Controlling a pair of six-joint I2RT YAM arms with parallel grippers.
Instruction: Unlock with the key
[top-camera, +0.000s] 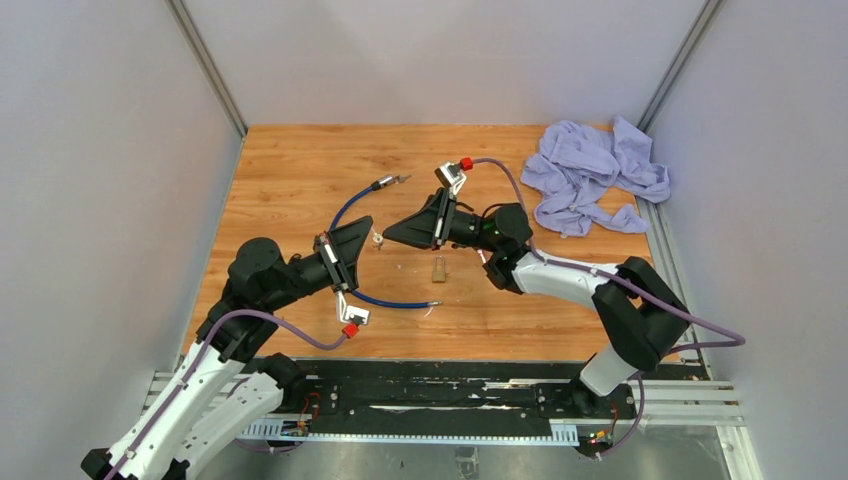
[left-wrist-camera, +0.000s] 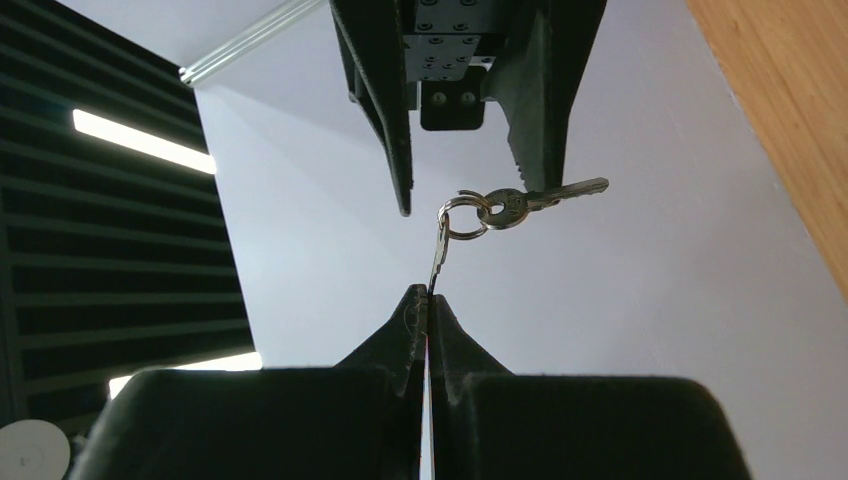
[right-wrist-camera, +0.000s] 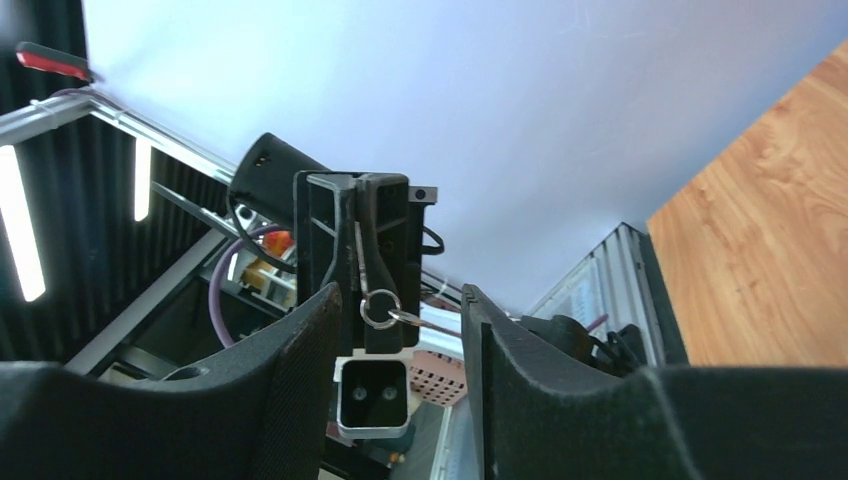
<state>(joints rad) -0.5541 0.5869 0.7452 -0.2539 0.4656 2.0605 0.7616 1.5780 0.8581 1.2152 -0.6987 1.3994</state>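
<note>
Aloft, key (left-wrist-camera: 438, 252) at left pincer (left-wrist-camera: 428, 294) tip, its ring (left-wrist-camera: 486, 212) inside right pincer (left-wrist-camera: 474, 198).

I can read no word, number, brand or sign in any of my views. The key (left-wrist-camera: 441, 248) is seen edge-on, and the second key (left-wrist-camera: 556, 193) hanging beside it shows no stamp I can make out. The padlock (top-camera: 438, 268) is too small for me to tell whether it carries a mark.
</note>
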